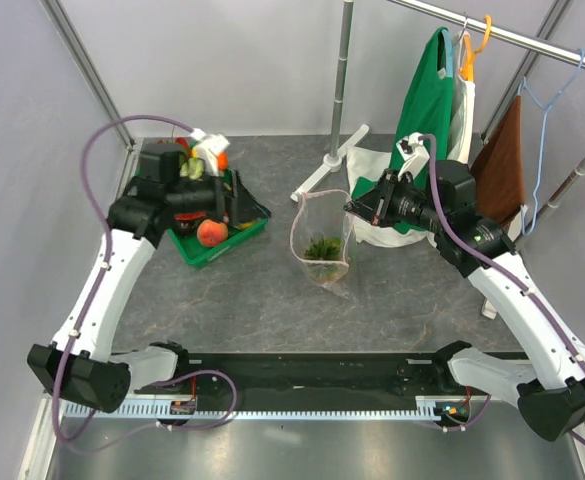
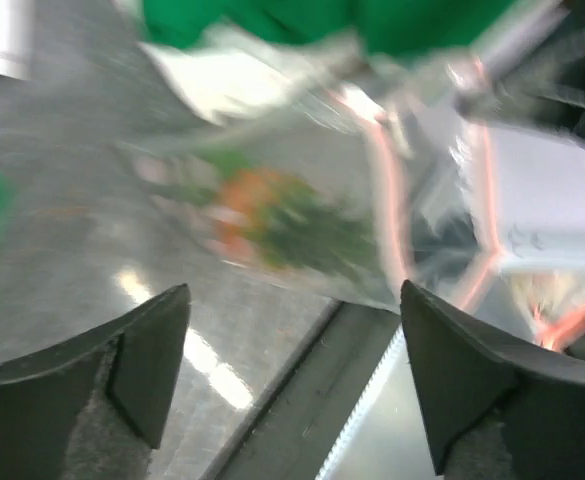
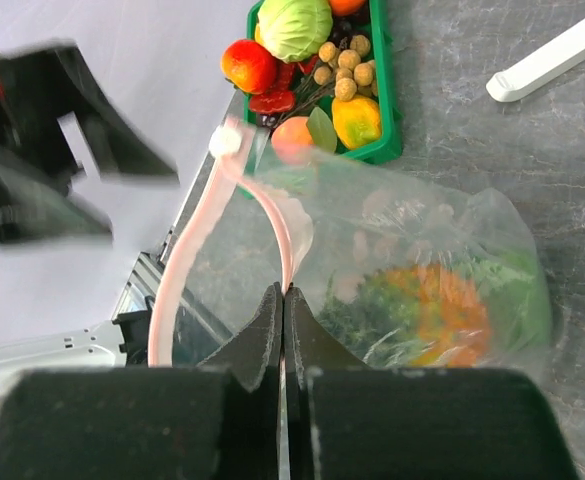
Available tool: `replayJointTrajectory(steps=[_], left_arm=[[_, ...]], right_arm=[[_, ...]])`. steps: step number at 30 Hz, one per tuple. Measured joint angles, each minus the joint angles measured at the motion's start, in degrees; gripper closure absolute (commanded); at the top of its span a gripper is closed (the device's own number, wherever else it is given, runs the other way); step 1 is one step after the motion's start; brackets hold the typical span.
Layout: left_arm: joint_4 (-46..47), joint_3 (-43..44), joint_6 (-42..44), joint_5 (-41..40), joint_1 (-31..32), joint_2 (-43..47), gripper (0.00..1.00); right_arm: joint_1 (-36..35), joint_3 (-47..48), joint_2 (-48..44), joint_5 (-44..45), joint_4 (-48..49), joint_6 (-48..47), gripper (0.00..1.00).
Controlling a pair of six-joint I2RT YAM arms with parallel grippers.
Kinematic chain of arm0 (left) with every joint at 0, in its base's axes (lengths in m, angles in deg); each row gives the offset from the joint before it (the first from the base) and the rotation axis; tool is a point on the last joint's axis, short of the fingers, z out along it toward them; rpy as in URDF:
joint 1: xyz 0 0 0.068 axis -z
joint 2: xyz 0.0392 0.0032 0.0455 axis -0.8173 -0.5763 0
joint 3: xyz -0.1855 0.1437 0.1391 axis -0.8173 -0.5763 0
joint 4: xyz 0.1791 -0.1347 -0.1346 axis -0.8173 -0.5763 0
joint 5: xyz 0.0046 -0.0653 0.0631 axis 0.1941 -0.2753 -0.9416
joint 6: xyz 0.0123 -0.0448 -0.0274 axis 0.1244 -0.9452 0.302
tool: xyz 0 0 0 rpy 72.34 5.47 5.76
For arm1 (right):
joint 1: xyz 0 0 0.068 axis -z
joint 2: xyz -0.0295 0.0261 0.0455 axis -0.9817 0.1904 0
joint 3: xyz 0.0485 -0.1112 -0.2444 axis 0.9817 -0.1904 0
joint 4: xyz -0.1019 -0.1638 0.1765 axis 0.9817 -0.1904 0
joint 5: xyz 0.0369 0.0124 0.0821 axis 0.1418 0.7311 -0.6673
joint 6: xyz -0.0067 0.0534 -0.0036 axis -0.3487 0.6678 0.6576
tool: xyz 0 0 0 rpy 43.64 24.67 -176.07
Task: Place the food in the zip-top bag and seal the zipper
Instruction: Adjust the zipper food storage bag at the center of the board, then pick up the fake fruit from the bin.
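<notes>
- The right gripper [image 3: 283, 300] is pinched fully closed on the pink zipper [image 3: 187, 270], and the strip curves up and away from between its fingers.
- The zip-top bag [image 1: 322, 225] hangs from that grip near the middle of the grey table [image 1: 222, 310]. Its mouth is held up in an open loop and its lower end sags onto the tabletop.
- Inside the bag, low down, lie a leafy green piece [image 3: 372, 300] and an orange piece [image 3: 442, 310], pressed together against the clear plastic.
- The left gripper [image 2: 294, 300] is spread wide with nothing between its fingers. Its wrist view is badly blurred, but the bag and its pink rim show ahead of it.
- From above, the left arm reaches over the green tray [image 1: 197, 255], which sits on the left side of the table, apart from the bag.
- More food sits in the tray: a peach [image 1: 210, 232] at the near end, a cabbage [image 3: 294, 25], a yellow fruit [image 3: 357, 120] and a cluster of small tan balls [image 3: 342, 65].
- Behind the right arm a green garment [image 1: 422, 80] hangs on a clothes rail.
</notes>
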Motion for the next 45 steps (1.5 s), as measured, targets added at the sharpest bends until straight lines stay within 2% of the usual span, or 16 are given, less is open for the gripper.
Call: replayJointTrajectory(steps=[3, 6, 12, 18, 24, 31, 45], left_arm=[[-1.31, 1.57, 2.86, 0.26, -10.54, -0.04, 0.00], [-4.17, 4.70, 9.44, -3.34, -20.52, -0.87, 0.00], [-8.37, 13.92, 23.78, -14.29, -28.15, -11.65, 0.00], [-10.80, 15.21, 33.29, -21.77, -29.79, -24.74, 0.00], [-12.52, 20.85, 37.62, -25.75, -29.83, -33.51, 0.00], [-12.90, 24.76, 39.26, -25.97, -29.81, -36.92, 0.00], [-13.20, 24.90, 39.21, -25.57, -29.38, -41.38, 0.00]], right_arm=[[-0.04, -0.02, 0.70, 0.00, 0.20, 0.00, 1.00], [-0.07, -0.02, 1.57, 0.00, 0.57, 0.02, 1.00], [-0.07, -0.02, 3.17, -0.02, 1.22, 0.13, 1.00], [-0.07, -0.02, 3.63, 0.00, 1.31, 0.17, 1.00], [-0.07, -0.02, 3.65, 0.00, 1.46, 0.15, 1.00], [-0.07, 0.04, 4.85, 0.00, 1.64, -0.07, 1.00], [-0.07, 0.20, 5.79, 0.04, 1.66, -0.13, 1.00]])
